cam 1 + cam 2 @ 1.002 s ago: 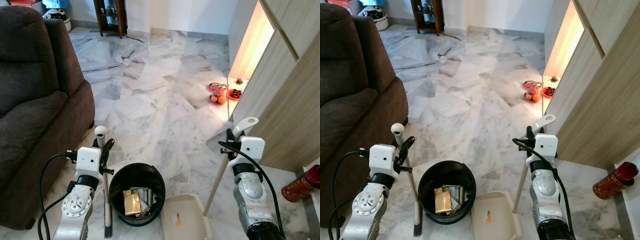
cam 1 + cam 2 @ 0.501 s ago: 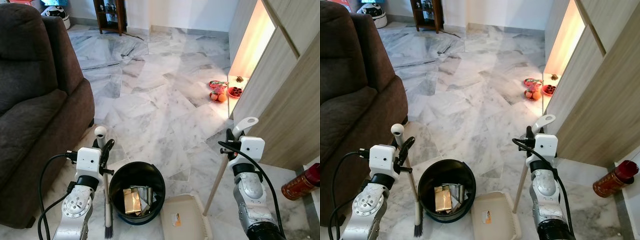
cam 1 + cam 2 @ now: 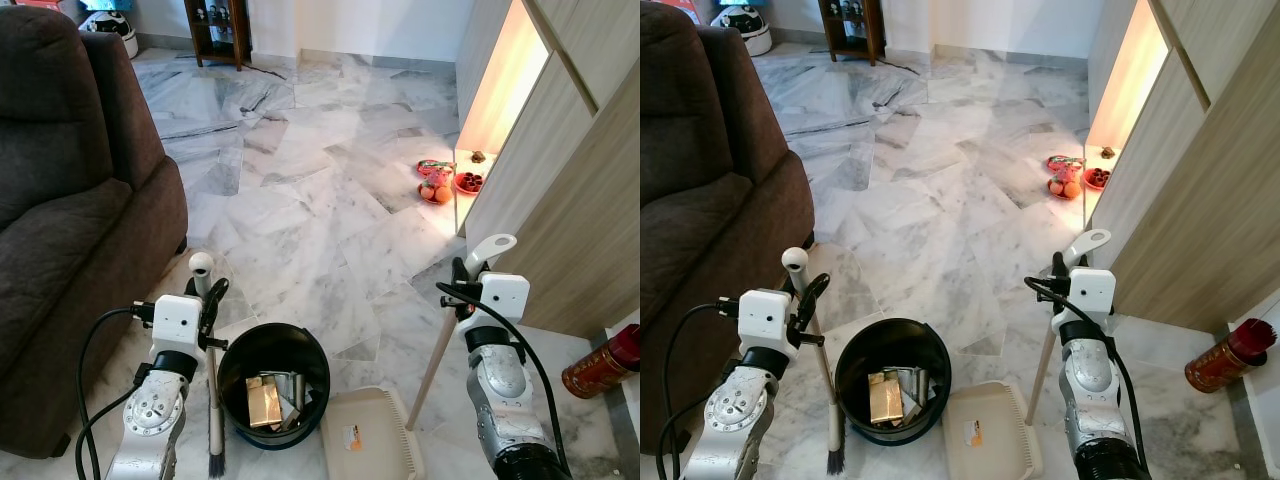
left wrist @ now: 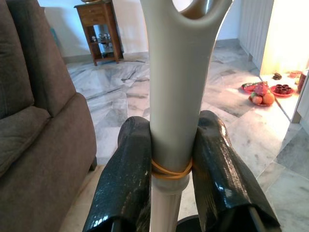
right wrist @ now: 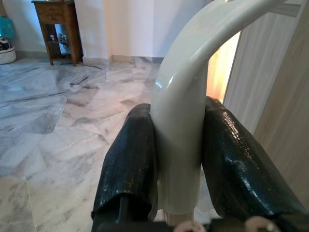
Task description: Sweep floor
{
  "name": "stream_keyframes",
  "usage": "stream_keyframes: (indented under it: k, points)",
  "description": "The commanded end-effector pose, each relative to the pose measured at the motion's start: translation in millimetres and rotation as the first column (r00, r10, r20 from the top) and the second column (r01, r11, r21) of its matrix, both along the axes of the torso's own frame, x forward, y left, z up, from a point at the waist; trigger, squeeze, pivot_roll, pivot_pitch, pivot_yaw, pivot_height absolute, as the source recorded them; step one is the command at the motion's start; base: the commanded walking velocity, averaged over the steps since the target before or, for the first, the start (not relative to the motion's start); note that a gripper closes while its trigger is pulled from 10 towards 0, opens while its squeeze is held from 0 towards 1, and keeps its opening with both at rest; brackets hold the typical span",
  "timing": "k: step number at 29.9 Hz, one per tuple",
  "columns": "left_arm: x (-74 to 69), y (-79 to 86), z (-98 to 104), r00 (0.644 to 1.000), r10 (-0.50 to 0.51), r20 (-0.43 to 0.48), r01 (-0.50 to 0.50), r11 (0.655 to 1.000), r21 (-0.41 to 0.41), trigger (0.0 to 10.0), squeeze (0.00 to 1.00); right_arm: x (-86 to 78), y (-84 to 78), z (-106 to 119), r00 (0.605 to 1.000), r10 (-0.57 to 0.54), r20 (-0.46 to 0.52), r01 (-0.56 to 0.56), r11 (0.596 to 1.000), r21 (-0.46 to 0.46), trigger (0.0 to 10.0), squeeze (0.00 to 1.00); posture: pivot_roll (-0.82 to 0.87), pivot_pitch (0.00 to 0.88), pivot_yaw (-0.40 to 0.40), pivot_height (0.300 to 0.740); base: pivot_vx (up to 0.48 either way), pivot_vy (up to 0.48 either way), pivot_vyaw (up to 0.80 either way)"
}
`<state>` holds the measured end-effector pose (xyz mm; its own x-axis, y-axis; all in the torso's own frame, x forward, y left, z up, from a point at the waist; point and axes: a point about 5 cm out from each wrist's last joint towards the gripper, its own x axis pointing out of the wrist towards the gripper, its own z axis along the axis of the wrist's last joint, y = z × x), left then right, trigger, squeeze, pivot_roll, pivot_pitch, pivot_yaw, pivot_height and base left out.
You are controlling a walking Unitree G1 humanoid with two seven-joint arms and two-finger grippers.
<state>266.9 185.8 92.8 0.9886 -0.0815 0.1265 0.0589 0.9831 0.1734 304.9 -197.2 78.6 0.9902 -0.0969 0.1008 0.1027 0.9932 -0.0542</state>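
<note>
1. Left gripper [image 4: 169, 159] has both black fingers [image 4: 126, 179] pressed against the pale handle of the broom [image 3: 212, 395], clamped just where an orange rubber band [image 4: 170, 170] rings the shaft.
2. From where I stand, the broom hangs almost upright at the robot's left, its rounded handle end above the gripper and its dark bristles [image 3: 215, 463] down on the marble floor [image 3: 310, 200], just beside the black bin.
3. Right gripper [image 5: 178, 154] is squeezed onto the curved cream handle of the dustpan [image 3: 372, 437], one finger on each side.
4. That dustpan's long pole [image 3: 436, 355] slants down from the right gripper to the cream tray, which lies flat on the floor touching the bin's right side.
5. The black bin [image 3: 273, 385] sits between the two arms and holds some scraps, among them a gold-coloured piece [image 3: 263, 402].
6. A dark brown sofa [image 3: 70, 200] stands at the robot's left, close to the left arm.
7. Wood-panelled cabinets [image 3: 575, 200] line the right, with a lit gap between them.
8. Near that gap, red plates of fruit [image 3: 438, 186] rest on the floor, well apart from the robot.
9. A red cylinder [image 3: 602, 366] lies low at the far right.
10. A small wooden table [image 3: 220, 32] stands by the back wall.
</note>
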Motion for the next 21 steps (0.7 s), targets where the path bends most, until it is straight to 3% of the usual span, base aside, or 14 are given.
stream_keyframes:
  k: [1,8,21]
  points:
    - [0.7,-0.8,5.8,1.0,-0.006,0.024,0.006,1.0,-0.015,10.0,0.0,2.3,-0.3,6.9,0.999,-0.001,0.035,0.001,1.0,0.002,10.0,0.0,0.01,0.1,-0.023,0.74,0.0,0.0,0.0]
    - [0.9,-1.1,6.1,1.0,-0.008,0.026,0.008,1.0,-0.017,10.0,0.0,2.7,-0.5,8.4,0.999,-0.002,0.041,0.002,1.0,0.001,10.0,0.0,0.02,0.101,-0.024,0.74,0.0,0.0,0.0]
    - [2.0,-1.8,6.4,1.0,-0.009,0.03,0.009,1.0,-0.016,10.0,0.0,4.0,0.6,8.8,0.999,0.003,0.042,-0.003,1.0,0.003,10.0,0.0,0.02,0.089,-0.024,0.74,-0.248,0.0,0.0]
